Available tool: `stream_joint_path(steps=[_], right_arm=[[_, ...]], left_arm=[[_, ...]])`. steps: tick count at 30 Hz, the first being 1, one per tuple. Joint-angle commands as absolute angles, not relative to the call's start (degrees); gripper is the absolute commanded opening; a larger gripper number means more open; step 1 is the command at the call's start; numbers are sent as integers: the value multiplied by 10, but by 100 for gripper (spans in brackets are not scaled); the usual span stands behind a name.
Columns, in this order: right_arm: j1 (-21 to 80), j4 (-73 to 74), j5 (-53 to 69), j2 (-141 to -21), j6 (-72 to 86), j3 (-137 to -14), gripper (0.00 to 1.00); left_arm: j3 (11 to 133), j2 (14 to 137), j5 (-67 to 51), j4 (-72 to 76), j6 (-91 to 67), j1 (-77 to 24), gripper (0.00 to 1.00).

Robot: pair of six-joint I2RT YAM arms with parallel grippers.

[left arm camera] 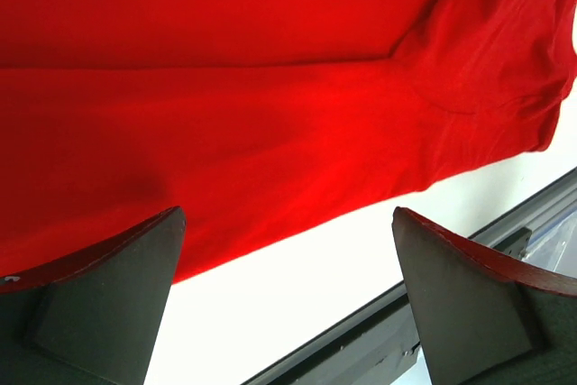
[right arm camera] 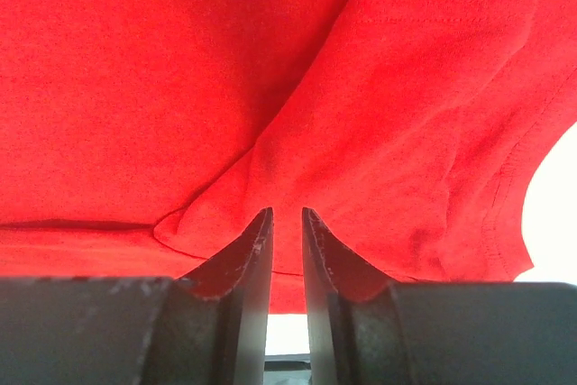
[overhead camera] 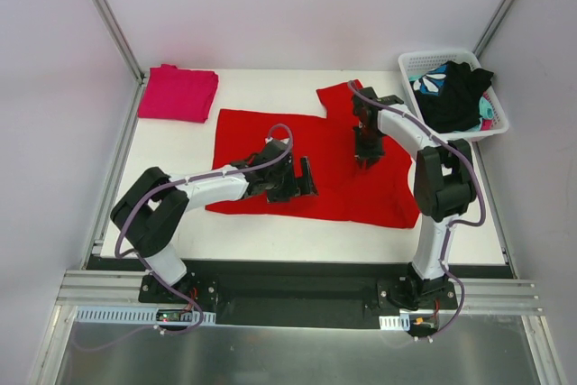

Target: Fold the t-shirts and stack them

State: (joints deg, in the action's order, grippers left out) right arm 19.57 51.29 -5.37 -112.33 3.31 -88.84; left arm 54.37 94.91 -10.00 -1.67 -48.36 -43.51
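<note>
Bright red cloth t-shirt (overhead camera: 261, 131) lies lengthwise left-to-right on white worktop (overhead camera: 270, 89) (one sleeve (overhead camera: 335, 98) points far); left end effector (left arm camera: 288, 212) spread wide, right end effector (right arm camera: 287, 215) nearly closed, grip unclear.

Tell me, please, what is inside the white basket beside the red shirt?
In the white basket lie a black garment and, partly under it, a teal-and-white patterned garment; a bit of a pink garment shows beneath the black one.
</note>
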Motion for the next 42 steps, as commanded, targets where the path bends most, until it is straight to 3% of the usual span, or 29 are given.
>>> stream_joint_path(steps=[1, 16, 42], right_arm=[[191, 530, -62, -1129, 20, -919, 22], [190, 569, -60, -1186, 17, -1002, 19], [191, 565, -80, -1166, 22, -947, 25]], left_arm=[[516, 955, -73, 62, -518, -432, 99], [507, 1000, -66, 55, -529, -442, 99], [475, 952, -60, 22, -519, -453, 99]])
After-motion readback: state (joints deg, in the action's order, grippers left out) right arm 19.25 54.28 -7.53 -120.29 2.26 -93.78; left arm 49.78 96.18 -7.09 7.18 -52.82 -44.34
